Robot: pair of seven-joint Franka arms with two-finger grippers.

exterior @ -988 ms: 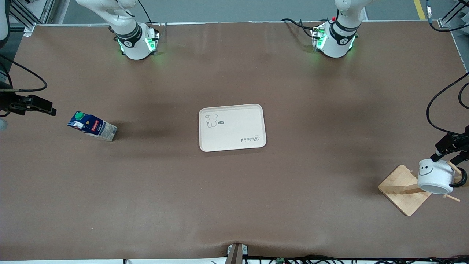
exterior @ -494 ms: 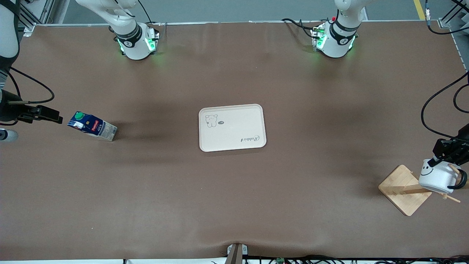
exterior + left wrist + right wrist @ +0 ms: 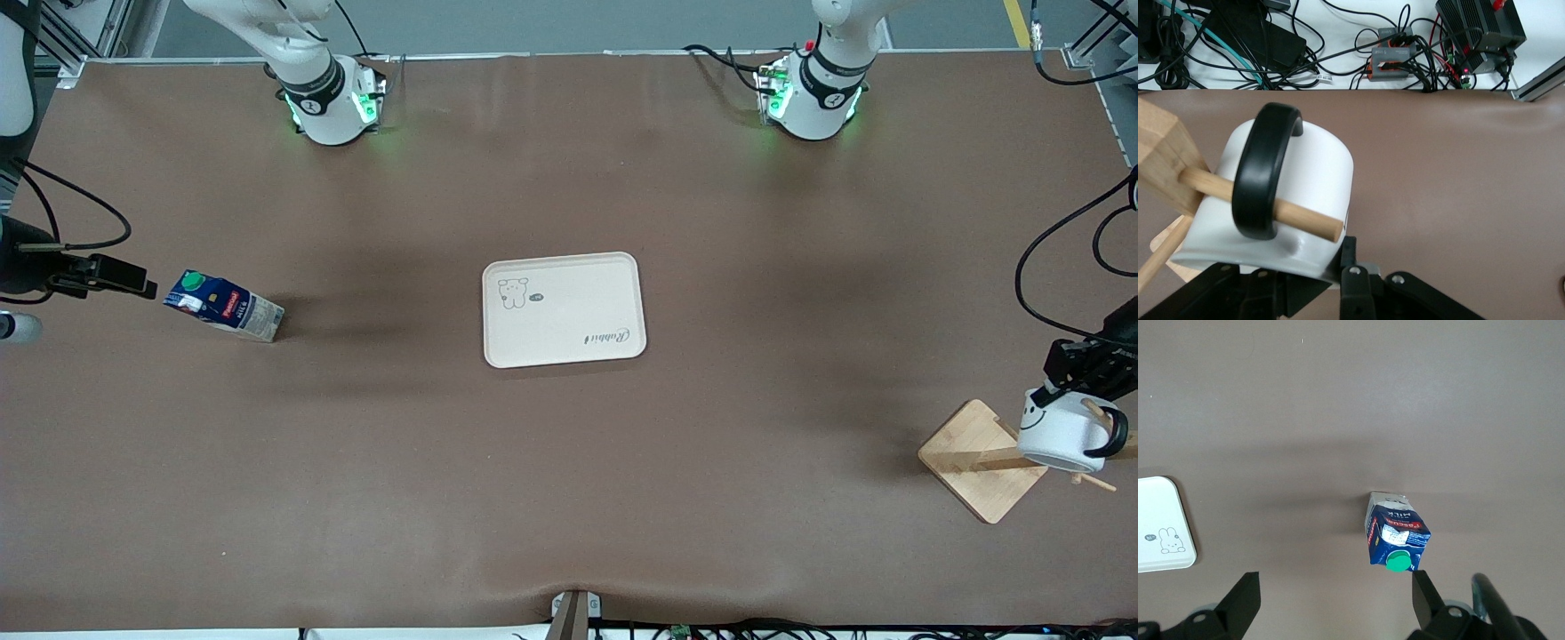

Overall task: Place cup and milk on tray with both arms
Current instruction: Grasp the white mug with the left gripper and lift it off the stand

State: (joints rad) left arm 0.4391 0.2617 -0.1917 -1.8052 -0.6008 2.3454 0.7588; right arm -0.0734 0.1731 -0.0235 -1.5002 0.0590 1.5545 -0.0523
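**Cup on rack peg, milk on table, tray bare**

The cup is hung by its handle on a peg of the wooden rack at the left arm's end, with the left gripper closed on it. The milk is seen upright near the right arm's end, just beside the right gripper, whose fingers are spread. The tray is placed mid-table.

Even, diffuse overhead light leaves the brown counter moderately bright, with soft broad shadows beside the tray and the milk. Green glow from the arm bases tints the counter near them. The left wrist view is sharp on the cup, with no glare.
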